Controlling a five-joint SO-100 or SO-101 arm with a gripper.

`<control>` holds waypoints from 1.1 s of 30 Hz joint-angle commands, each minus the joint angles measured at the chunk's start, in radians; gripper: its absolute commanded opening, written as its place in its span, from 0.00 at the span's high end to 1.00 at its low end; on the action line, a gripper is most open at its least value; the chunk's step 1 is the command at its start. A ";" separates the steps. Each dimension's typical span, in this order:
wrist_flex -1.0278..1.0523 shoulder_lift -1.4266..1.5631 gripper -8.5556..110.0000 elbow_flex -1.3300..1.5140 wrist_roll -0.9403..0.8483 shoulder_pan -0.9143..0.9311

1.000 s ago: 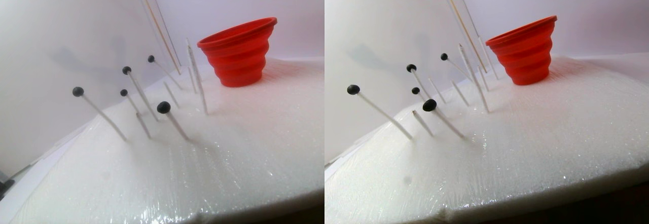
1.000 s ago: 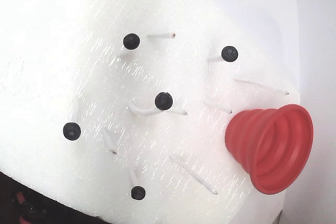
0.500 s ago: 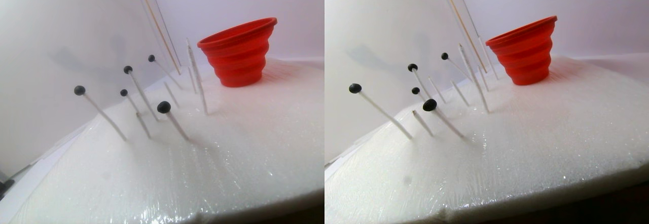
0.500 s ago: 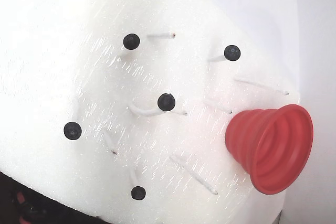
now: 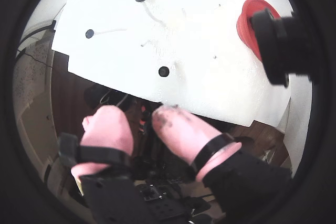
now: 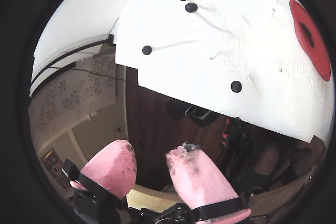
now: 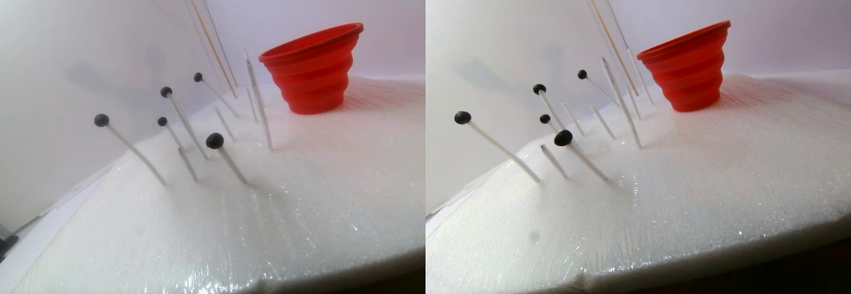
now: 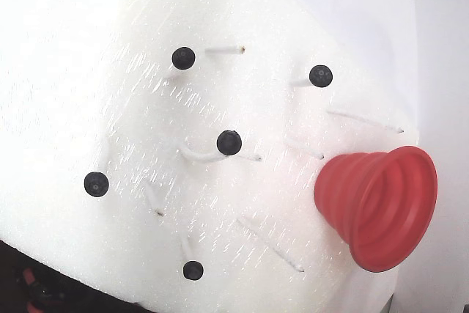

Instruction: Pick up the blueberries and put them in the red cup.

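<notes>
Several blueberries sit on the tips of thin white pegs stuck in a white foam slab (image 8: 66,71); one is at the middle (image 8: 229,142) and one near the slab's edge (image 5: 164,71) (image 6: 236,86). In the stereo pair view the nearest blueberry (image 7: 214,140) leans on its peg. The red cup (image 8: 381,207) (image 7: 312,68) stands at the slab's right end, partly hidden in a wrist view (image 5: 249,19) and seen from above in the other (image 6: 310,40). My gripper (image 5: 137,115) (image 6: 152,153), with pink-covered fingers, hangs open and empty off the slab's edge, away from every blueberry.
Bare white pegs (image 8: 359,121) (image 8: 271,243) stand between the blueberries and the cup. A black camera housing (image 5: 281,45) juts in at the right of a wrist view. Dark clutter and cables (image 6: 231,135) lie below the slab's edge. A thin rod (image 7: 206,34) leans against the back wall.
The blueberries sway slightly on their pegs; the left one in the fixed view has drifted a little to the left. The cup has not moved.
</notes>
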 commanded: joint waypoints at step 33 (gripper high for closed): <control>-0.474 -0.239 0.83 0.130 -0.282 0.077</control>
